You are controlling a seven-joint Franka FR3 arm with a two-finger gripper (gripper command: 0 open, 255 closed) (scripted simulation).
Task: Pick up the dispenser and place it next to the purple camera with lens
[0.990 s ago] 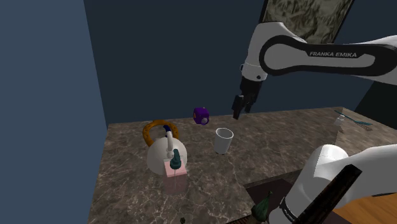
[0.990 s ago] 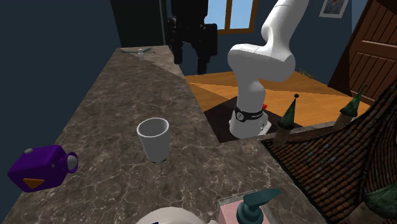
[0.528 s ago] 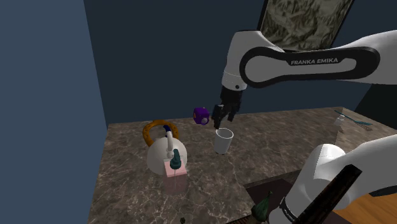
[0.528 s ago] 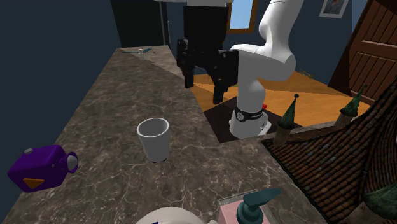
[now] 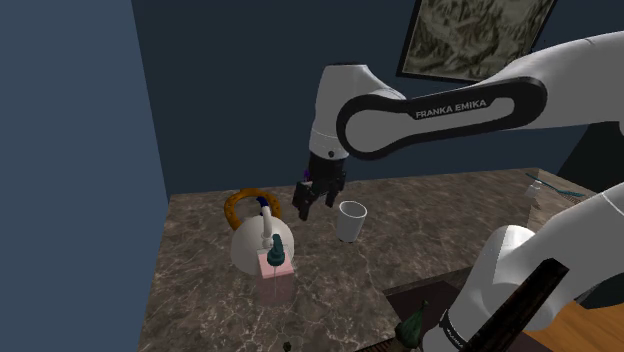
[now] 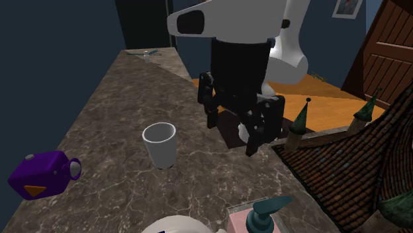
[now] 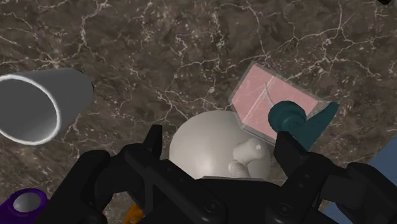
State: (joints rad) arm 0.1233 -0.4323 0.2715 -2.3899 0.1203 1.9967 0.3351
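The dispenser (image 5: 274, 277) is a pink block with a teal pump, standing on the marble counter right against a white kettle (image 5: 258, 243). From the hand it shows as a pink body (image 7: 272, 98) beside the kettle's dome (image 7: 213, 143). My gripper (image 5: 312, 196) hangs open in the air to the side of the kettle, between the dispenser and a white cup (image 5: 350, 221), touching nothing. In the second exterior view the gripper (image 6: 231, 139) hovers to the right of the cup (image 6: 159, 145). The purple camera (image 6: 41, 175) lies at the far left of that view; its lens (image 7: 24, 205) peeks in near my fingers.
The kettle has an orange handle (image 5: 243, 200). Small toothbrush-like items (image 5: 555, 187) lie at the counter's far end. A dark roofed model with green spires (image 6: 344, 172) stands below the counter's edge by the stand. A dark wall borders the counter.
The arm has swung toward the shoulder view's left, from beyond the cup to between the cup and the kettle, nearer the dispenser. The fingers stay open. Nothing on the counter has moved.
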